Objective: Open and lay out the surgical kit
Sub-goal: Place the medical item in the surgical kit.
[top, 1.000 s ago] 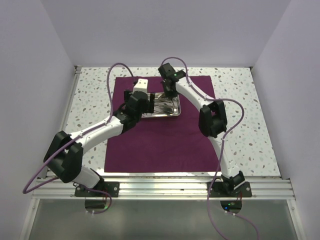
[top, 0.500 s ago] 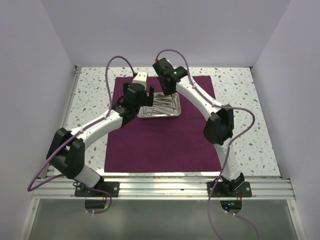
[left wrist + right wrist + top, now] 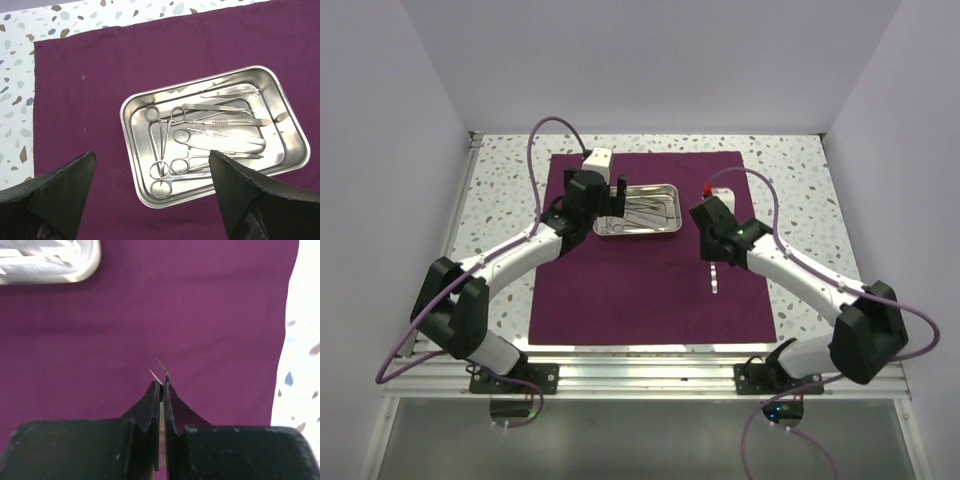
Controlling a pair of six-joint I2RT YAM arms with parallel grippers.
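- Purple cloth (image 3: 640,295): is lying opened out and flat on the speckled table (image 3: 500,205), covering most of the middle of it.
- Steel tray (image 3: 126,115): is sitting on the far half of the cloth, a little left of centre, right way up.
- Ring-handled instruments (image 3: 161,150): are lying loose inside the tray, handles toward its left end, overlapping one another.
- Slim straight pieces (image 3: 220,106): are resting across the tray's right part, partly stacked; exact types are hard to tell.
- Left gripper (image 3: 608,203): is hovering over the left end of the tray with its fingers (image 3: 60,195) spread wide, touching nothing.
- Right gripper (image 3: 161,385): is hanging over bare cloth right of the tray, fingers pressed together and pinching a pair of tweezers (image 3: 165,372).
- Tweezers: two fine tips are protruding past the fingertips, pointing at the cloth near its right edge.
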